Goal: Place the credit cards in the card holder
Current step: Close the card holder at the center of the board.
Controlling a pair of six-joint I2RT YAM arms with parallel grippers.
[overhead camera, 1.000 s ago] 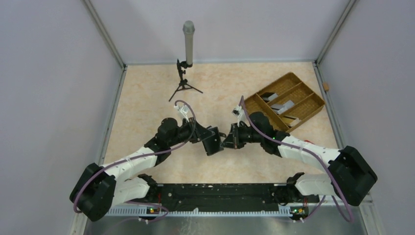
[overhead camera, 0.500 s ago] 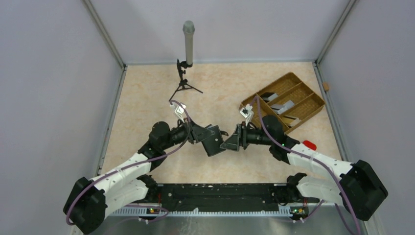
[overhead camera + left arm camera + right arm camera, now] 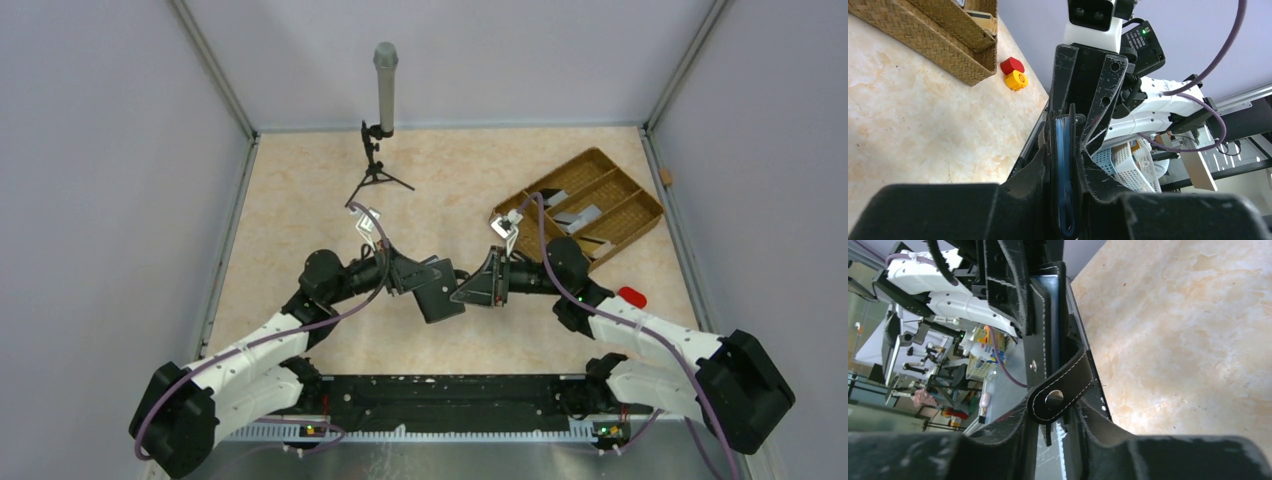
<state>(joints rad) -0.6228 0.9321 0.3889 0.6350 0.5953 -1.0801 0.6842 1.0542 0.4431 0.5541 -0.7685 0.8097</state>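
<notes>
Both left gripper [image 3: 428,283], right gripper [image 3: 468,292] clamp card holder [image 3: 443,299].

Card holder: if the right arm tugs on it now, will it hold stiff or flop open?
Probably floppy: the card holder looks like stitched leather, and its clasp tab curls loose, seemingly unsnapped. Likely light: it hangs above the table, pinched between the left gripper and right gripper. A pull may splay its halves.
</notes>
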